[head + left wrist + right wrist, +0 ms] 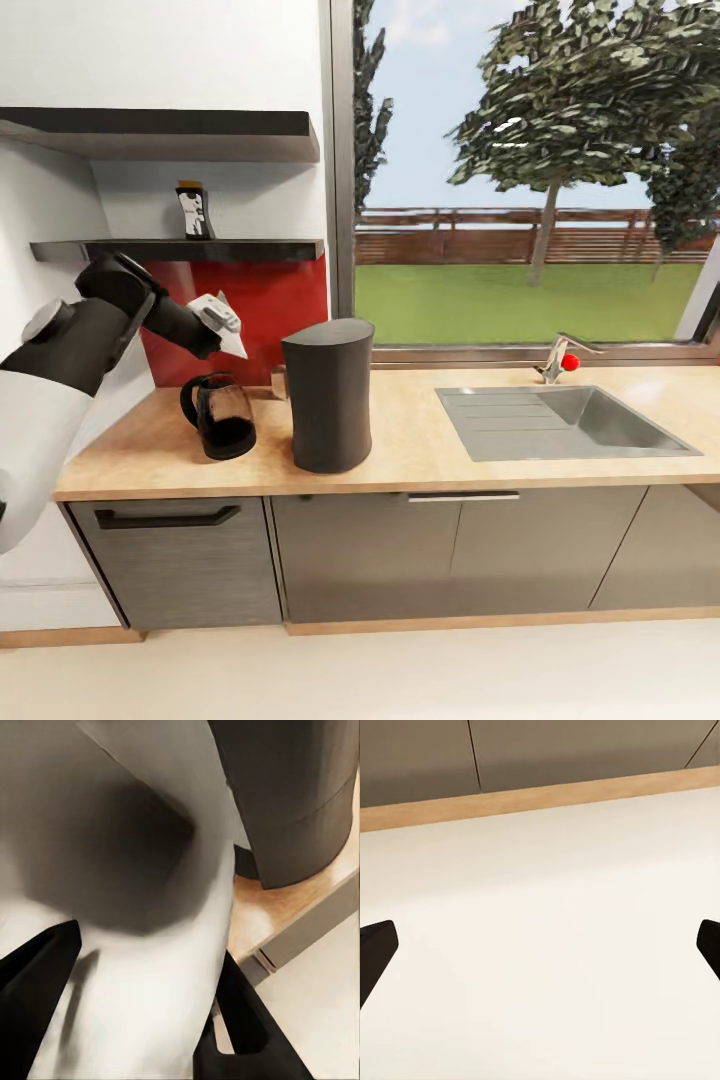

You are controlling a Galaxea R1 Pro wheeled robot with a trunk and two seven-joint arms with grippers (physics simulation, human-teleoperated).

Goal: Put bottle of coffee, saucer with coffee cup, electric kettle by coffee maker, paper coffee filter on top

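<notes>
Fingers (45,967) of the left gripper (222,322) are clamped on the paper coffee filter (142,870), one dark tip on each side of the white cone, which bulges out well past them in the left wrist view. From the head view the filter (228,330) hangs in the air above the surface (400,440), held high — a sensible height, judging by the task, since it has to clear the top of the coffee maker (327,395) before it can be set there. It sits to the left of the coffee maker's top, apart from it, and above the electric kettle (220,415), which stands on the surface just beside the coffee maker.

Low by the floor, the right gripper (540,945) has its fingers spread wide with nothing between them — idle while the left arm works.

Farther back, the bottle of coffee (192,210) stands on the kitchen shelf (180,250), not yet brought down. Saucer and cup cannot be made out.
</notes>
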